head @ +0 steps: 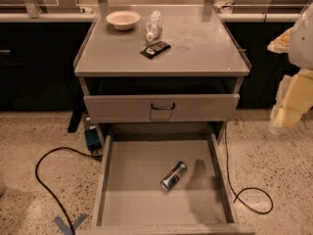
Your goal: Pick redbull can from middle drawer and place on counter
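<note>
The redbull can (173,176) lies on its side, slanted, near the middle of the floor of the open middle drawer (127,190). The drawer is pulled out toward the camera below the cabinet. The counter (205,43) is the grey cabinet top above it. My gripper (289,104), pale yellow and white, hangs at the right edge of the view. It is level with the upper drawer, well to the right of the cabinet, above the floor and far from the can. Nothing shows in it.
On the counter stand a white bowl (123,19), a clear plastic bottle (153,25) lying down and a dark packet (155,49). The upper drawer (195,107) is closed, with a dark loop handle. Black cables (46,166) trail on the floor on both sides.
</note>
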Robot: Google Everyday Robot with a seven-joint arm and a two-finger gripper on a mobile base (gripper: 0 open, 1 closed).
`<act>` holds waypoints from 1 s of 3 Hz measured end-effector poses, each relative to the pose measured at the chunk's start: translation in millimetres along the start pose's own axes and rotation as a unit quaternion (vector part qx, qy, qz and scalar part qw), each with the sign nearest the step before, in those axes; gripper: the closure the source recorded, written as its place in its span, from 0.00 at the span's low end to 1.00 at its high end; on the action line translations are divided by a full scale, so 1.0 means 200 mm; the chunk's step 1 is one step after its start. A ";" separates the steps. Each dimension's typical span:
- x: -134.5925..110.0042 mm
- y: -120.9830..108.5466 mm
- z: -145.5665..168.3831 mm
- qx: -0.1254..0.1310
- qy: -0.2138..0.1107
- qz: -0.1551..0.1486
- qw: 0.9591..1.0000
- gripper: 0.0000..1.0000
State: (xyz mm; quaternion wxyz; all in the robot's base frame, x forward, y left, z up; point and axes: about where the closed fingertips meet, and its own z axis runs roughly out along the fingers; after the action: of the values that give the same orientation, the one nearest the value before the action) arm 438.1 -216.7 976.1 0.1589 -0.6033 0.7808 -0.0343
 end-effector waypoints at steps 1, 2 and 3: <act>0.00 0.00 0.00 0.000 0.000 0.000 1.000 0.00; -0.05 0.04 0.11 -0.005 -0.018 -0.005 1.000 0.00; -0.15 0.13 0.33 -0.018 -0.070 -0.019 0.997 0.00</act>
State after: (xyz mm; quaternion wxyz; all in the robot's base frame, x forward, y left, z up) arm 439.8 -172.7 913.3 0.2019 -0.6220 0.7563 0.0191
